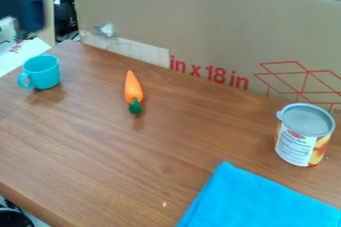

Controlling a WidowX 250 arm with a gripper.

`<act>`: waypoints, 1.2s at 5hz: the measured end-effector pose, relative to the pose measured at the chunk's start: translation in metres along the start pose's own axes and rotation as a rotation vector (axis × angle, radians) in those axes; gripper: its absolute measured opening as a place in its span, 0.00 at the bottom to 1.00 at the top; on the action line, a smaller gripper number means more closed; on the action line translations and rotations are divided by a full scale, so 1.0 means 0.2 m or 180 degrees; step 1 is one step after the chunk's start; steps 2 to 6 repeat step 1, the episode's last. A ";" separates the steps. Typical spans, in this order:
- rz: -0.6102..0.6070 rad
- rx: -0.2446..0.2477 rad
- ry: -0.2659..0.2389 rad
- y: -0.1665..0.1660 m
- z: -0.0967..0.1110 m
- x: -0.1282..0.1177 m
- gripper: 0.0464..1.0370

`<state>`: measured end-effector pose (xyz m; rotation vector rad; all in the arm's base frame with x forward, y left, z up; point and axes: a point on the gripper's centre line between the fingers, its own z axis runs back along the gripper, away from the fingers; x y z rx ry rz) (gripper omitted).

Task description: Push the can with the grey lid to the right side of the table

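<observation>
At the upper left edge of the view hangs the black gripper [25,9], blurred and partly cut off, above and behind a turquoise cup [43,73]. The cup stands upright near the table's left side, its handle toward the lower left. An orange toy carrot [133,86] lies to the cup's right, its green top toward the viewer. A can [303,135] with a grey lid and a printed label stands upright at the right. A folded blue cloth [259,202] lies at the bottom right. The gripper touches none of these.
The brown wooden table [100,156] has its front edge at the lower left. Along its back stands a large cardboard panel [200,27] with red print, like a wall behind the carrot and can. Cluttered items lie beyond it.
</observation>
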<state>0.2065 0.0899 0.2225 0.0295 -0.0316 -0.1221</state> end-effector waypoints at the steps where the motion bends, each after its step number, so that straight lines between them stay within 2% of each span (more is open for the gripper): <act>1: -0.0006 0.0289 0.0139 0.23 -0.07 -0.14 0.96; 6: -0.0006 0.0289 0.0139 0.23 -0.07 -0.14 0.96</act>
